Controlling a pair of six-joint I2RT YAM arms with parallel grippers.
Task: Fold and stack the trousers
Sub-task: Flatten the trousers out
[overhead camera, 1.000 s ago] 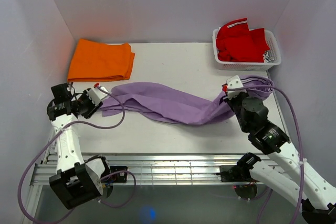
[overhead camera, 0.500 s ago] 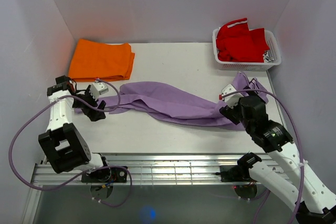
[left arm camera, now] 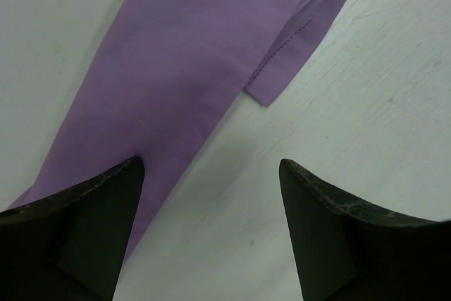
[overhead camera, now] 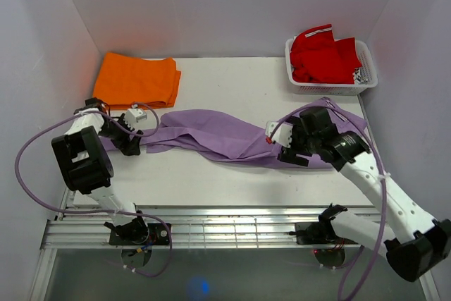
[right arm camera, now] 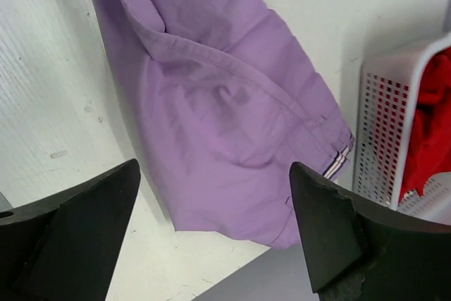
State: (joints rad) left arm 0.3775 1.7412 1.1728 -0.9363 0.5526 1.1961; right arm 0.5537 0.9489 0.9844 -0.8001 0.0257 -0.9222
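**Trousers Lie Loose, Both Jaws Open**

The lilac trousers (overhead camera: 225,137) stretch across the surface (overhead camera: 232,82). Their waistband end lies just on the near side of the white basket (overhead camera: 331,88), and their leg ends are well apart from it. The right jaws hang wide open over the waistband end nearest the basket, gripping nothing. The left jaws, equally wide and empty, hover above the leg hem farthest from the basket.

Left gripper (left arm camera: 210,174) spread wide above a leg of the lilac trousers (left arm camera: 190,54)

The leg lies flat on the white table (left arm camera: 366,103), running diagonally from upper right to lower left; the other leg's stitched hem (left arm camera: 292,40) sticks out from under it at the upper right; the two dark fingers (left arm camera: 84,237) stand well apart, bare table between them; the left-hand tip overlaps the fabric's edge.
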